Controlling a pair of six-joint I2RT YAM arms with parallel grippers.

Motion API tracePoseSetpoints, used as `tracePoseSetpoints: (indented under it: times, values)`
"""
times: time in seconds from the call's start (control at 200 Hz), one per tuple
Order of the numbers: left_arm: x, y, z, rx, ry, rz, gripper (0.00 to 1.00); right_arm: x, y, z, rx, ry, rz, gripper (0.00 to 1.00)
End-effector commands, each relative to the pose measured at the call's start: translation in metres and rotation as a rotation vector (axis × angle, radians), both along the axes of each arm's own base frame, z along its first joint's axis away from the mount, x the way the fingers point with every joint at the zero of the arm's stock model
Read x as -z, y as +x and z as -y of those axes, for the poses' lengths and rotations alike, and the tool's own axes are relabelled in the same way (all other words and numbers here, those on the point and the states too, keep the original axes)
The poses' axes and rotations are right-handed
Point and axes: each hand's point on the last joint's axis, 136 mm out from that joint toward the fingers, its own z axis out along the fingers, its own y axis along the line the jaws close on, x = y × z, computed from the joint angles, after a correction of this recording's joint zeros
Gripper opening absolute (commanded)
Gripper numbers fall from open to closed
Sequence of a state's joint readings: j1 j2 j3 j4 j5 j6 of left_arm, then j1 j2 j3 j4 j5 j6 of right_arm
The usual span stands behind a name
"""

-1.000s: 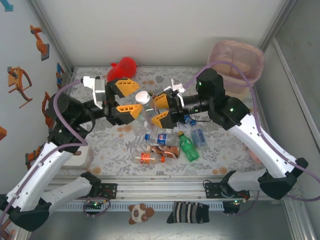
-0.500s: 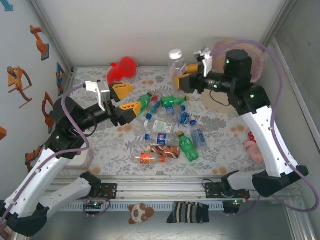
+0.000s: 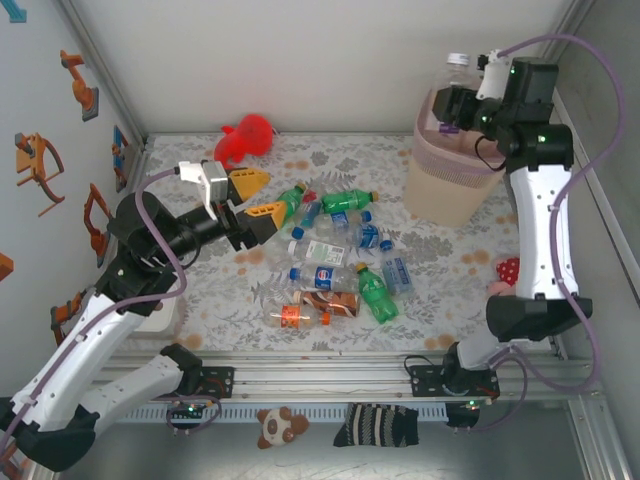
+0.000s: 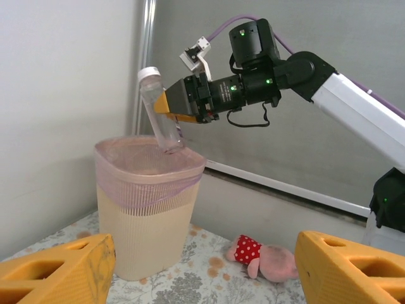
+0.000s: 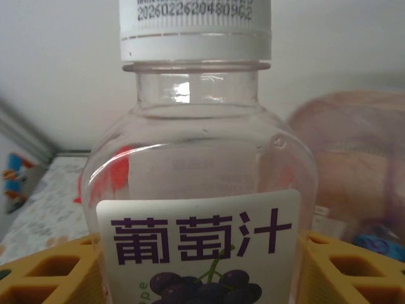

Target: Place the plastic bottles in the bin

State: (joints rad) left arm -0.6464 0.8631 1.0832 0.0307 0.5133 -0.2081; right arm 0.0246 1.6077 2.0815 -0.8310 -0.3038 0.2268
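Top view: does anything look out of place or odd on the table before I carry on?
Two soft toys don't belong: a red plush toy at the far edge of the table, and a pink doll lying beside the bin. Neither is a bottle. Nothing looks spilled or broken.

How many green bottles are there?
3: two green bottles lie side by side farther back, one nearer, to the right. Others may be hidden.

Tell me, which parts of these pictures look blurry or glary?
Right wrist: bottle sharp, a glint on its neck, bin behind blurred. Left wrist: left fingers at the bottom soft, bin crisp. Top external: even light, faint shadows.
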Motion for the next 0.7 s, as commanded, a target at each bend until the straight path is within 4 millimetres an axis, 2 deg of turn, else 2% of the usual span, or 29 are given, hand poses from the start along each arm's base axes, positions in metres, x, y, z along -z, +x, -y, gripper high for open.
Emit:
tracePoseSetpoints:
  times: [0.0, 0.16, 0.255, 0.466, 0.696]
  values:
    - [0.011, 0.007, 0.001, -0.025, 0.023, -0.01, 0.74, 0.012, 0.01, 0.042, 0.188, -0.032, -0.072, 0.52]
    - [0.018, 0.014, 0.003, -0.041, 0.033, -0.029, 0.74, 0.029, 0.031, 0.084, 0.327, -0.135, -0.122, 0.52]
    - [0.022, 0.017, 0.005, -0.042, 0.044, -0.036, 0.74, 0.042, 0.042, 0.101, 0.369, -0.195, -0.162, 0.52]
    - [0.028, 0.022, 0.006, -0.056, 0.074, -0.033, 0.74, 0.083, 0.059, 0.123, 0.432, -0.289, -0.27, 0.52]
    - [0.037, 0.024, 0.005, -0.073, 0.111, -0.036, 0.74, 0.135, 0.06, 0.138, 0.467, -0.367, -0.433, 0.52]
